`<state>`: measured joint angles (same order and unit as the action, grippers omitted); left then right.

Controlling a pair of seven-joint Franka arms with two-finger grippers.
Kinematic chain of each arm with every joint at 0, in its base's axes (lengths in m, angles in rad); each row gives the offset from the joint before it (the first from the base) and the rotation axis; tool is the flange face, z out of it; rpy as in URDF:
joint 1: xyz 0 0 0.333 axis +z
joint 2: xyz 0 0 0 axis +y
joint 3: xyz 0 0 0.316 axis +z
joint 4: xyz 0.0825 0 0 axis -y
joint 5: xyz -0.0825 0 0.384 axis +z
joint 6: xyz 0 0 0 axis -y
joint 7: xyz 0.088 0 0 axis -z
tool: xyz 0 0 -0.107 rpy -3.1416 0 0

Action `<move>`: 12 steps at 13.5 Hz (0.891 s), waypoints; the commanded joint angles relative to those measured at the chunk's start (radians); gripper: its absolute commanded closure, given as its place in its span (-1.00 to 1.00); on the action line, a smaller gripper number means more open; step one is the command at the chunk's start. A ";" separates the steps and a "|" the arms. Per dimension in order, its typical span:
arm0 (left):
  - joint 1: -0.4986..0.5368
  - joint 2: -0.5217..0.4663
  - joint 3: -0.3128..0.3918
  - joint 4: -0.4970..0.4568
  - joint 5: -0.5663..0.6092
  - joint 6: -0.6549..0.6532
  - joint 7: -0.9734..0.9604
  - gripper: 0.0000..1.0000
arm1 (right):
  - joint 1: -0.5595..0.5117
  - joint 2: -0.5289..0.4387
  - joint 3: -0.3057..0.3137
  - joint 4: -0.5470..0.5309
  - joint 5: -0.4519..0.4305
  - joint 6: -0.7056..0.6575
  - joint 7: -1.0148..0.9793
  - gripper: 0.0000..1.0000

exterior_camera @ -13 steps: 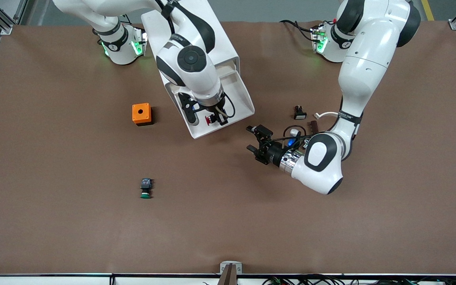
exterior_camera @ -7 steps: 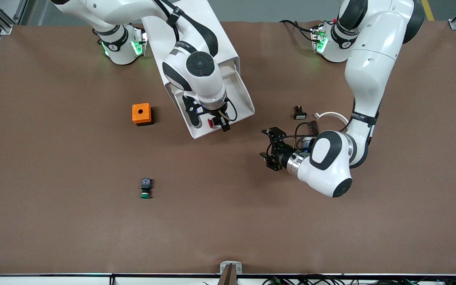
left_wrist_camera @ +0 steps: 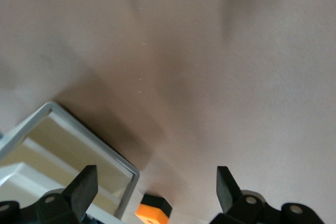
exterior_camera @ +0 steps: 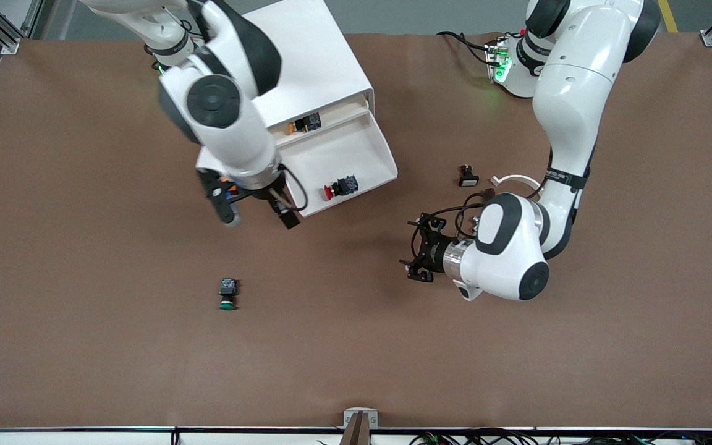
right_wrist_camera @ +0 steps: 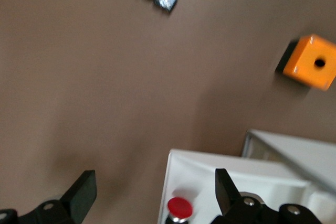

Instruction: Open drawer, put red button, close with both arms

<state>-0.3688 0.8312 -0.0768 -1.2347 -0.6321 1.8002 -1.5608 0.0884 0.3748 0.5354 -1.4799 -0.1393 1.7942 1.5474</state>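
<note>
The white cabinet [exterior_camera: 306, 55] has one drawer [exterior_camera: 368, 179] pulled out. The red button [exterior_camera: 337, 187] lies on its side in that drawer near the front rim, and it also shows in the right wrist view [right_wrist_camera: 179, 208]. My right gripper [exterior_camera: 256, 213] is open and empty in the air, over the table beside the drawer's corner toward the right arm's end. In its own view [right_wrist_camera: 155, 195] nothing is between the fingers. My left gripper [exterior_camera: 416, 247] is open and empty over bare table toward the left arm's end of the drawer. Its own view [left_wrist_camera: 155, 187] looks at the cabinet's edge [left_wrist_camera: 79, 140].
A green button [exterior_camera: 227, 295] lies nearer the front camera. The orange box [right_wrist_camera: 311, 61] is mostly hidden under the right arm in the front view. A small yellow-black part [exterior_camera: 303, 123] sits in the slot above the open drawer. A small black part [exterior_camera: 467, 176] and a white ring [exterior_camera: 517, 180] lie by the left arm.
My right gripper let go of the red button, which now lies in the drawer, and moved off toward the right arm's end. My left gripper turned and shifted slightly.
</note>
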 commanded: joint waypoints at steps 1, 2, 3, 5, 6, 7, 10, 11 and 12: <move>-0.039 -0.014 0.014 -0.011 0.029 0.031 0.064 -0.98 | -0.090 -0.007 -0.034 0.087 0.075 -0.138 -0.352 -1.00; -0.053 -0.014 0.012 -0.011 0.049 0.054 0.065 -0.98 | -0.090 -0.011 -0.090 0.117 0.073 -0.177 -0.567 -1.00; -0.064 -0.017 -0.001 -0.011 0.095 0.070 0.095 -0.98 | -0.088 -0.011 -0.179 0.172 0.104 -0.194 -0.716 -1.00; -0.097 -0.017 -0.004 -0.011 0.106 0.114 0.186 -0.99 | -0.052 -0.011 -0.409 0.202 0.241 -0.222 -0.933 -1.00; -0.102 -0.015 -0.005 -0.011 0.107 0.126 0.209 -0.99 | -0.023 -0.011 -0.510 0.202 0.280 -0.223 -1.089 -1.00; -0.128 -0.012 0.000 -0.011 0.109 0.131 0.238 -0.99 | -0.004 -0.016 -0.587 0.201 0.288 -0.228 -1.231 -1.00; -0.185 -0.009 0.006 -0.017 0.133 0.143 0.338 -0.99 | -0.001 -0.060 -0.687 0.194 0.259 -0.237 -1.586 -1.00; -0.202 -0.011 0.002 -0.017 0.168 0.143 0.347 -0.99 | 0.001 -0.088 -0.712 0.169 0.250 -0.228 -1.637 -1.00; -0.222 -0.014 0.000 -0.017 0.187 0.143 0.347 -0.99 | 0.001 -0.121 -0.716 0.133 0.244 -0.211 -1.645 -1.00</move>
<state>-0.5561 0.8320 -0.0819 -1.2388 -0.4899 1.9285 -1.2392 0.0576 0.3318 -0.1472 -1.2834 0.1168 1.5744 -0.0294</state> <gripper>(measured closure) 0.000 0.000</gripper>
